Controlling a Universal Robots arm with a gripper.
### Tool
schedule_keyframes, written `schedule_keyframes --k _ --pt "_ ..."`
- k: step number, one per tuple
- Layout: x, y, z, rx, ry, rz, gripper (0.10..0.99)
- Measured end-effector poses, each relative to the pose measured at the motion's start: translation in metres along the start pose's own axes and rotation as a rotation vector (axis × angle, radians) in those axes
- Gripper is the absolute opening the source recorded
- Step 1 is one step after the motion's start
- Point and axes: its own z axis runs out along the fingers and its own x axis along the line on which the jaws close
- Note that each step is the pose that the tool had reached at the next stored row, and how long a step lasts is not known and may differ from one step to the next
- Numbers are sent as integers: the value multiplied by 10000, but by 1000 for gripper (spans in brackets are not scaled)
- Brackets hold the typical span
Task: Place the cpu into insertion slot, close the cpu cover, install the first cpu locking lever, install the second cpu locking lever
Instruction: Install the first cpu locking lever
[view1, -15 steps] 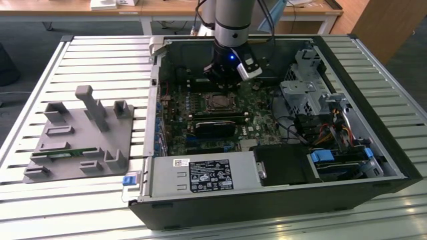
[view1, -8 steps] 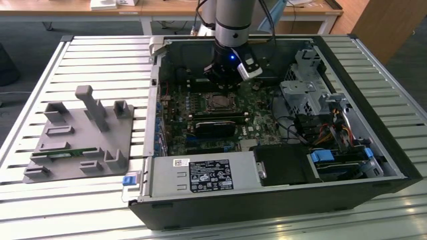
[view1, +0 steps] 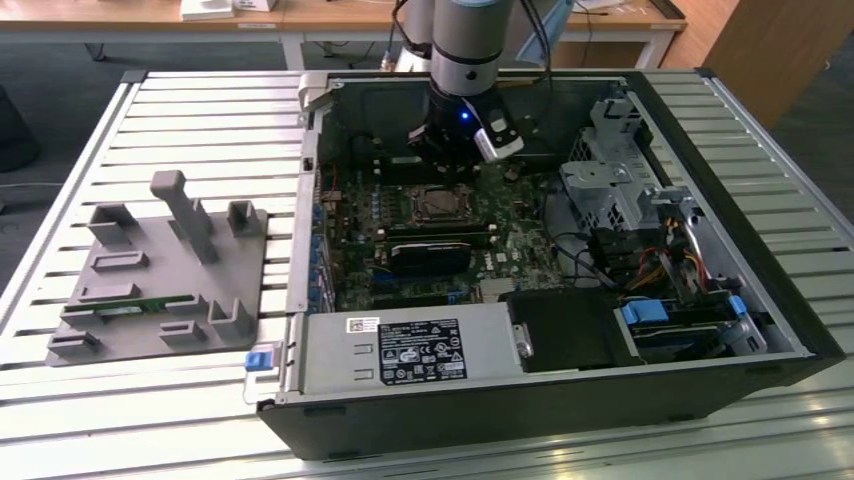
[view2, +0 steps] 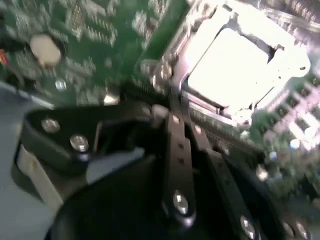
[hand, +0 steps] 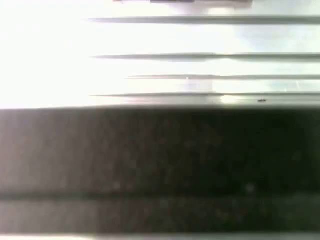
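Gripper (view1: 447, 150) poised inside open computer case (view1: 747, 250), just behind the insertion slot (view1: 437, 204).
Cpu (view2: 227, 62) seated in slot, framed by cpu cover (view2: 200, 42); fingertips adjacent; finger opening indeterminate, nothing visibly held.

lab/workshop | slatted metal bench (view1: 160, 110) – opened PC case (view1: 747, 300) (desks behind)

The cpu (view2: 227, 62), a pale silvery square chip, lies flat in the insertion slot (view1: 438, 205) on the green motherboard inside the open computer case; the cpu cover (view2: 200, 42), a thin silver metal frame, lies down around it, its central opening leaving the chip's face showing; in the exterior view the socket sits near the board's middle.
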Motion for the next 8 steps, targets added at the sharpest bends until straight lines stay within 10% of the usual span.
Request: schedule_keyframes --k 8 --pt "-2 15 -152 -21 1 0 106"
